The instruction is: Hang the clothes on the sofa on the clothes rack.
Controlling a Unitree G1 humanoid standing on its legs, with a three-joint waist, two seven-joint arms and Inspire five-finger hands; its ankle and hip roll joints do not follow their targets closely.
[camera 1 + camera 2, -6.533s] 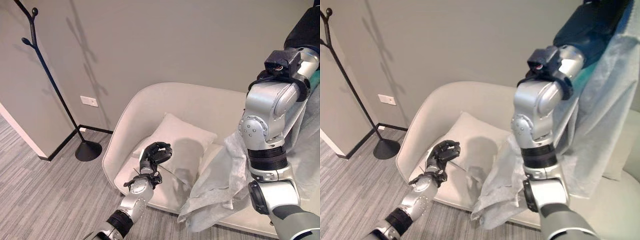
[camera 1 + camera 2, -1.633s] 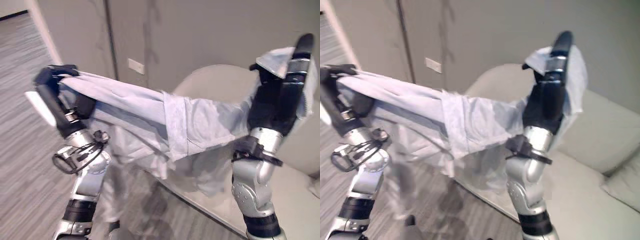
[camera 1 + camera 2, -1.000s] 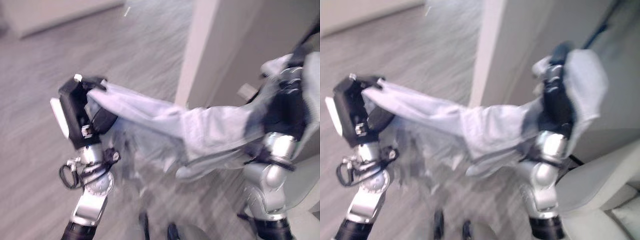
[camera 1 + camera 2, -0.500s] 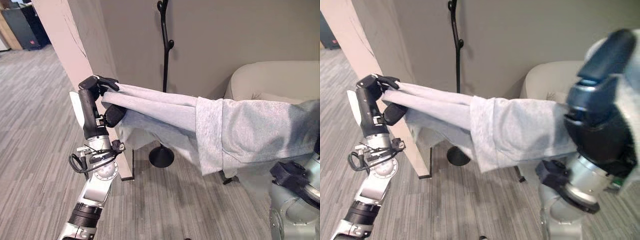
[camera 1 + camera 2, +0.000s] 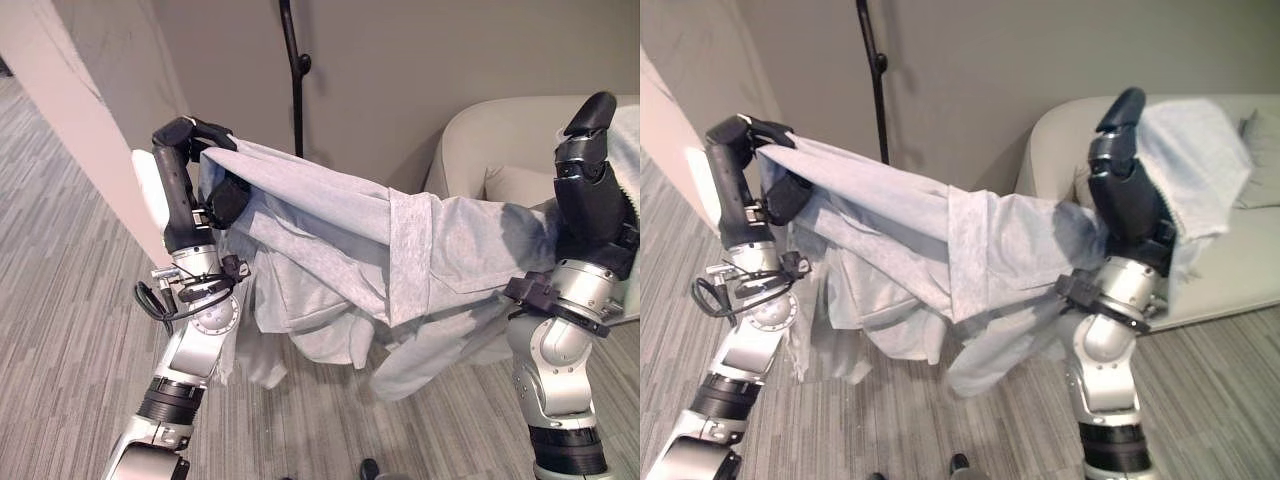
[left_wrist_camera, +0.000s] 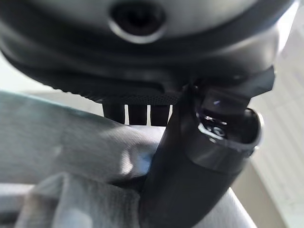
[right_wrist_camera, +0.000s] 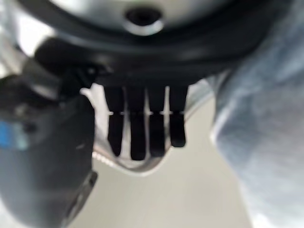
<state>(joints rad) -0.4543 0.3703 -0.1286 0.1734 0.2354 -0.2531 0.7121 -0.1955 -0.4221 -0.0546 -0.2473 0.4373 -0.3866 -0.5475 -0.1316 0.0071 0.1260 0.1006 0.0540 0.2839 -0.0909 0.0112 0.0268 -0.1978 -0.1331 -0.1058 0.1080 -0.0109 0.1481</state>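
A pale grey-blue garment [image 5: 400, 240] stretches in the air between my two raised hands, its loose folds sagging toward the floor. My left hand [image 5: 185, 190] stands upright at the left, its fingers curled over the cloth's top edge. In the left wrist view the thumb [image 6: 199, 161] presses into the cloth [image 6: 61, 142]. My right hand [image 5: 1130, 200] stands upright at the right with curled fingers [image 7: 137, 128], and the garment's other end [image 7: 266, 123] is draped over its back. The black clothes rack [image 5: 293, 80] rises behind the garment, just right of my left hand.
A light sofa [image 5: 480, 130] with a cushion [image 5: 515, 185] stands behind my right arm against the grey wall. A beige wall corner [image 5: 90, 130] juts out at the left behind my left hand. Grey striped carpet lies below.
The camera has swung, so the rack and sofa sit differently in the view. My right hand is now upright and fully in sight, and the garment sags lower between the hands.
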